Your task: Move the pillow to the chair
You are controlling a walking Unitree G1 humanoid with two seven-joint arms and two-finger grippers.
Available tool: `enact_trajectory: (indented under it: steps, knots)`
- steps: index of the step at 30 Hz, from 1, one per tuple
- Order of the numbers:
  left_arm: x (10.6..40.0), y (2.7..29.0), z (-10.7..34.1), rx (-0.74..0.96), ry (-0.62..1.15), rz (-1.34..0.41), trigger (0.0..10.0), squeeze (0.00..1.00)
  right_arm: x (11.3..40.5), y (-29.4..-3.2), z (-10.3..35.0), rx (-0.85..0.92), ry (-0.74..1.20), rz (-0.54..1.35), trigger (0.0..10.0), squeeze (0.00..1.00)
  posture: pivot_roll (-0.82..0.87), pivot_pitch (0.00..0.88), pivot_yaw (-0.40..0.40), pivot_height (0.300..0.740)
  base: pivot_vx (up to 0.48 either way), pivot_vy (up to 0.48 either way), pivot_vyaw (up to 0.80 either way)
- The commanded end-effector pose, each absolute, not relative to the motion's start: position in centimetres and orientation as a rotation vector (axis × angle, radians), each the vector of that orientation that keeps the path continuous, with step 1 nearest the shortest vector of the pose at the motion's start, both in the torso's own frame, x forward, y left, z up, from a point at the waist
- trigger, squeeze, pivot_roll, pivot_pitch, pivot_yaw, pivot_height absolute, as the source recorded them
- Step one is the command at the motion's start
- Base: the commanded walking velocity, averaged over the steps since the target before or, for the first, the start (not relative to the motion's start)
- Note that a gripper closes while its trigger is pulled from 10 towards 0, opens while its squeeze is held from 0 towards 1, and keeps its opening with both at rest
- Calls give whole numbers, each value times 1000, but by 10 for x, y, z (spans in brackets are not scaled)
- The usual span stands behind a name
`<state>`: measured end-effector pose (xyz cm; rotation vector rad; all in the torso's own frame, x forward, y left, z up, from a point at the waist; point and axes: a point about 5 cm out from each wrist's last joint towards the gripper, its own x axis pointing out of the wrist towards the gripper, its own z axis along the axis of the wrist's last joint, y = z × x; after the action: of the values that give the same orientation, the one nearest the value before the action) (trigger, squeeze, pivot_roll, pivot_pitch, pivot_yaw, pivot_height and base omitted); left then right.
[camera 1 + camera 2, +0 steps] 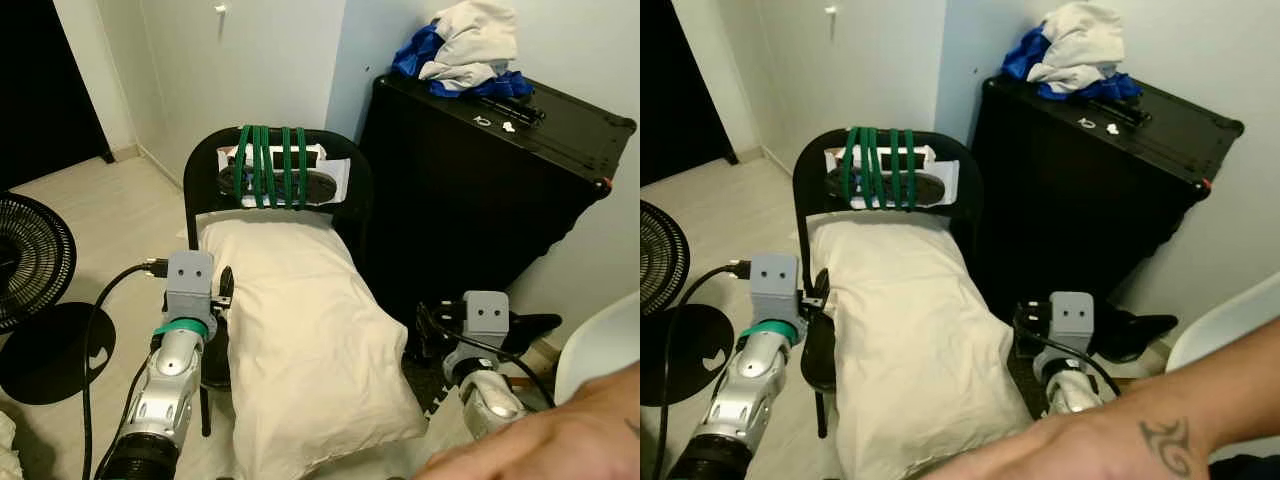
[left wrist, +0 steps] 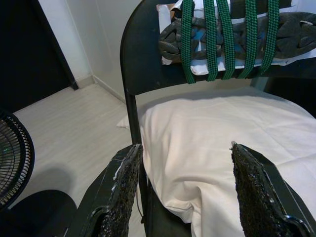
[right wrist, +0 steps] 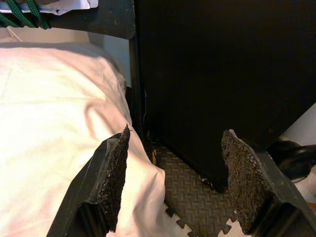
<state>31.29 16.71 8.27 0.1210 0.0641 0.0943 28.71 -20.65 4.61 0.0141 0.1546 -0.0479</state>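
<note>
Two grippers flank a cream pillow [image 1: 305, 330] that lies along the seat of a black chair [image 1: 205, 170], its far end resting against the chair's backrest and its near end hanging over the front edge of the seat. The left gripper [image 2: 185, 170] sits at the pillow's left edge beside the chair's rear post, its jaws spread wide with the pillow's corner and seat edge between the pads and neither pad pressing the fabric. The right gripper [image 3: 173, 163] is at the pillow's right side, its jaws likewise wide apart, one finger [image 3: 111, 173] in front of the pillow's drooping edge and the other against the dark side of a black case [image 1: 490, 190]. Green cord [image 1: 268, 165] is wound several times around the backrest, binding a dark object and white paper to it. The case stands just right of the chair, with blue and white clothes [image 1: 465, 45] piled on top. A black floor fan [image 1: 30, 260] stands to the left on the pale floor, and grey interlocking mat [image 3: 192, 195] lies at the foot of the case. A person's forearm [image 1: 1120, 430], bearing a dark tattoo, crosses the near right corner.
</note>
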Motion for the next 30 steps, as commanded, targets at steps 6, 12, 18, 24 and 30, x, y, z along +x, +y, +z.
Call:
enact_trajectory:
  steps: [6,12,18,24,30]
  knots:
    - [311,166,76,132,103,84,10000,0,283,-209,41,46,166,-84,10000,0,70,0,15,740,0,0,0]
    - [315,164,78,143,100,63,10000,0,282,-205,38,56,170,-96,10000,0,62,0,40,740,0,0,0]
    - [316,165,78,134,96,66,10000,0,278,-203,36,48,173,-101,10000,0,56,0,48,740,0,0,0]
    - [313,170,75,130,102,102,10000,0,276,-205,34,40,180,-108,10000,0,61,0,41,740,0,0,0]
    - [311,170,74,138,103,102,10000,0,278,-200,34,36,181,-92,10000,0,65,0,40,740,0,0,0]
